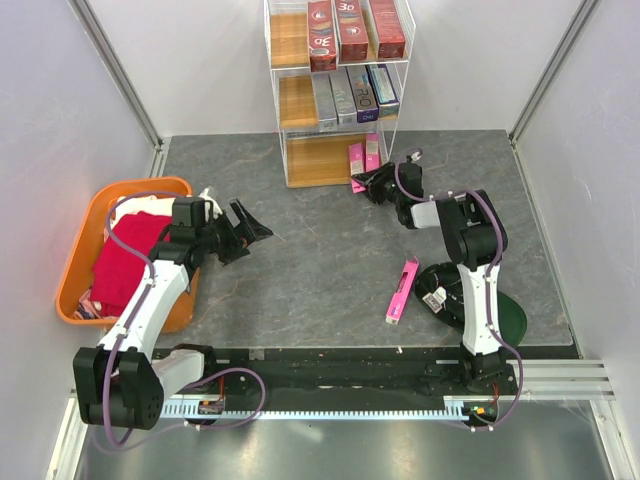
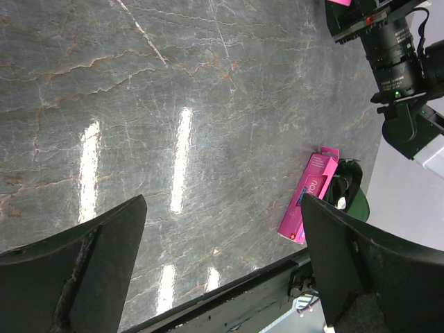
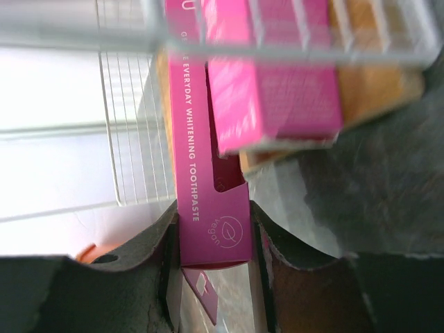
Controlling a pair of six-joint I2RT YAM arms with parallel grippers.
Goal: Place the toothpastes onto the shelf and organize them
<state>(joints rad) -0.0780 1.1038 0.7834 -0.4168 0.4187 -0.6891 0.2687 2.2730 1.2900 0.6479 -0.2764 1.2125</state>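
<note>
Right gripper (image 3: 211,239) was clamped on the pink toothpaste (image 3: 201,173), so I'd have slid it flush beside its twin (image 3: 277,90) on the shelf (image 1: 315,160); left gripper (image 2: 223,202) hung open.

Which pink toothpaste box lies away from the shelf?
The pink box alone on the table near the right arm; the others are at the shelf.

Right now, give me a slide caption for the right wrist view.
Right tool holds a pink toothpaste box at the wire shelf.
</note>
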